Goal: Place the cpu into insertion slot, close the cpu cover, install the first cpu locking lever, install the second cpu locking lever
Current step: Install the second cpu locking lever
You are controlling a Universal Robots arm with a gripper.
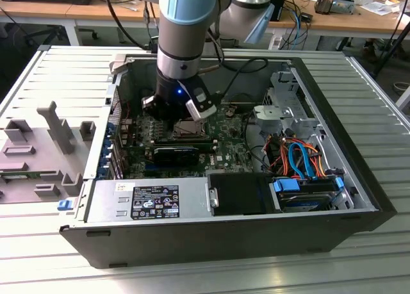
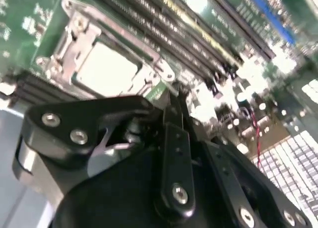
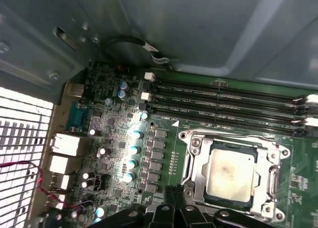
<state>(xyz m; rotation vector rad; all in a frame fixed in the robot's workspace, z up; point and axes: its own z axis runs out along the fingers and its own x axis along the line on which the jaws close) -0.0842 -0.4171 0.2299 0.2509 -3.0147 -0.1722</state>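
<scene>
The cpu [image 3: 231, 173] lies flat in the insertion slot [image 3: 193, 186], its dull silver top facing up; it appears again in the second wrist view [image 2: 107, 69]. The cpu cover [image 3: 271, 161] is down around the chip, framing it on all sides, and its silver frame [image 2: 74, 34] shows in both wrist views. My gripper [image 3: 178, 192] hangs low over the motherboard at the socket's edge, its black fingers pressed together with nothing between them. In the exterior view the gripper [image 1: 180, 113] sits directly above the socket [image 1: 190, 129] inside the open computer case.
Long black memory slots [image 3: 223, 96] run beside the socket. A black heatsink block [image 1: 179, 154], the power supply [image 1: 147, 201], a drive cage [image 1: 288, 108] and orange and blue cables [image 1: 301, 159] crowd the case. A grey fixture [image 1: 38, 153] lies outside at the exterior view's left.
</scene>
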